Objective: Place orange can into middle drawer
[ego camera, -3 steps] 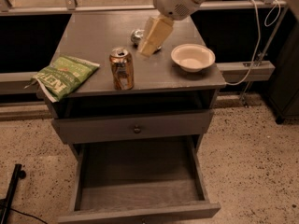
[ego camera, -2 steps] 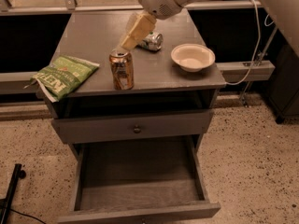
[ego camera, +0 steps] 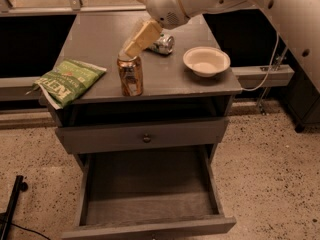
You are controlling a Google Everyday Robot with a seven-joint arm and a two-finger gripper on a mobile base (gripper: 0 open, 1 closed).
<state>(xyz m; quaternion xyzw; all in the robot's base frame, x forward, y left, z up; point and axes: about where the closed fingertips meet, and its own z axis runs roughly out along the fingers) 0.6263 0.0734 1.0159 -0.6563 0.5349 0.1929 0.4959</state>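
Observation:
The orange can (ego camera: 130,76) stands upright near the front edge of the grey cabinet top (ego camera: 100,34). My gripper (ego camera: 131,48) hangs just above the can's silver top, its cream fingers (ego camera: 142,37) slanting down from the white arm at the upper right. The middle drawer (ego camera: 150,191) is pulled out below, with a plain grey floor and nothing in it.
A green chip bag (ego camera: 67,80) lies at the top's left front corner. A dented silver-and-green can (ego camera: 163,43) lies on its side behind my gripper. A white bowl (ego camera: 206,61) sits at the right. A shallower drawer with a round knob (ego camera: 146,138) is slightly open above the wide-open one.
My gripper has swung left and forward, from over the dented can to just above the orange can. The objects have not moved.

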